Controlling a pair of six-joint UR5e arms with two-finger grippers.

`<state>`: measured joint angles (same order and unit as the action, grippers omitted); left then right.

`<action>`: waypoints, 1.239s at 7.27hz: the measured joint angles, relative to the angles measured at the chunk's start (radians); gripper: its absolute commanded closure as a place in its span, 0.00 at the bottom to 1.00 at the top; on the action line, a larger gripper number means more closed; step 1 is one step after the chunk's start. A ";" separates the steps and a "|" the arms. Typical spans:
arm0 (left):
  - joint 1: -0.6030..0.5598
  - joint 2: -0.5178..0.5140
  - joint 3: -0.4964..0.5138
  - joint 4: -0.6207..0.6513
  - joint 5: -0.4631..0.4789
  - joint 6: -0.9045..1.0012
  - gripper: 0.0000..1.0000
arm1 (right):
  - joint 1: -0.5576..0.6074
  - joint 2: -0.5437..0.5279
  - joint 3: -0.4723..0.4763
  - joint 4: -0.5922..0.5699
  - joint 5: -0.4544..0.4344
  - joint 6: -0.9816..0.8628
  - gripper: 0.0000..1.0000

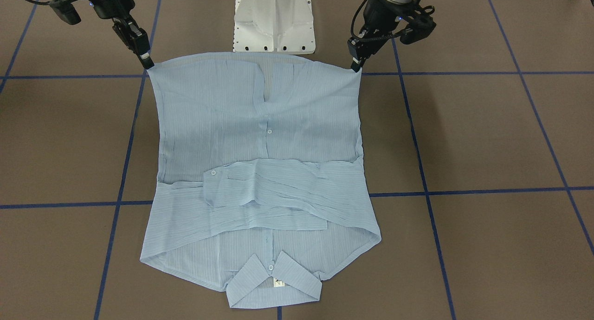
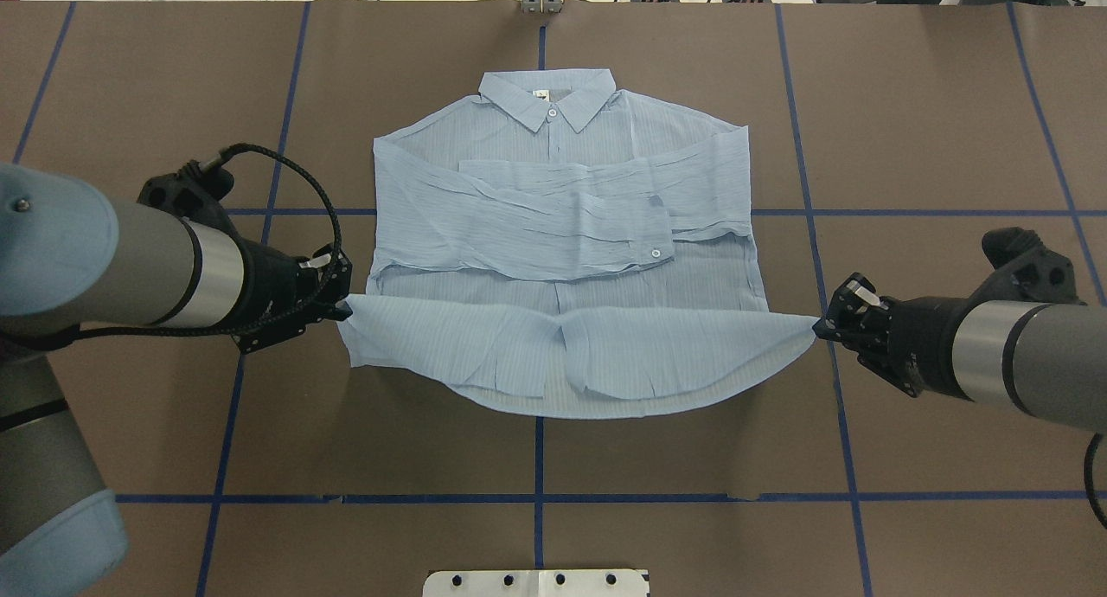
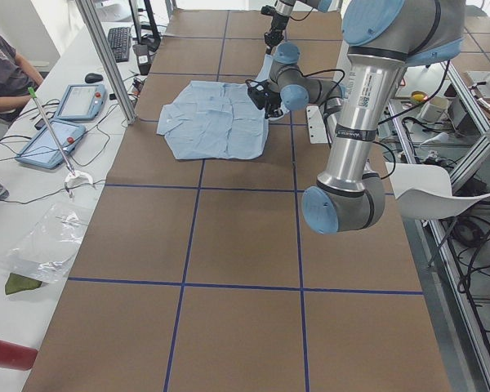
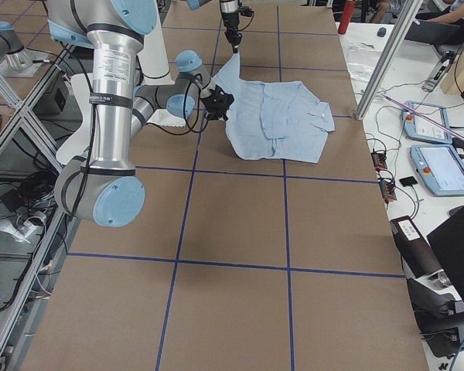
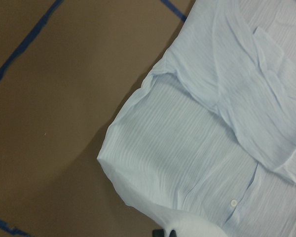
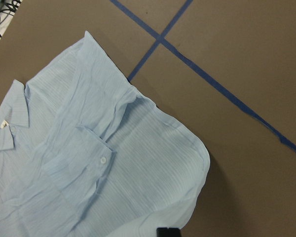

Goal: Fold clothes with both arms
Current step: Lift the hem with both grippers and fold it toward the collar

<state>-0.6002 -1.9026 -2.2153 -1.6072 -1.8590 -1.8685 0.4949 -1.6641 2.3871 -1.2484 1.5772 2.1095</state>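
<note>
Shirt (image 2: 562, 259) hem corners clenched in left gripper (image 2: 343, 307) and right gripper (image 2: 822, 326), lifted mid-fold; next likely carry both evenly toward collar (image 2: 547, 95)

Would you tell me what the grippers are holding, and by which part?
Both hold the shirt: the left gripper and the right gripper each pinch one bottom hem corner, hem raised.

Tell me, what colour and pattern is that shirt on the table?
The shirt is pale blue with fine stripes, which show clearest in the right wrist-mounted view.
</note>
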 measured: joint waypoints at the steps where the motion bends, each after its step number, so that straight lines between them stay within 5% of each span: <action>1: -0.034 -0.011 0.015 -0.001 -0.008 0.006 1.00 | 0.038 0.022 -0.023 0.000 -0.004 -0.001 1.00; 5: -0.127 -0.128 0.242 -0.066 -0.010 0.120 1.00 | 0.173 0.254 -0.306 -0.002 0.003 -0.055 1.00; 9: -0.200 -0.230 0.622 -0.368 -0.005 0.159 1.00 | 0.262 0.458 -0.521 -0.105 0.030 -0.204 1.00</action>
<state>-0.8003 -2.1323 -1.5936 -1.9753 -1.8641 -1.7094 0.7574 -1.2058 1.8666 -1.3539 1.6068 1.9060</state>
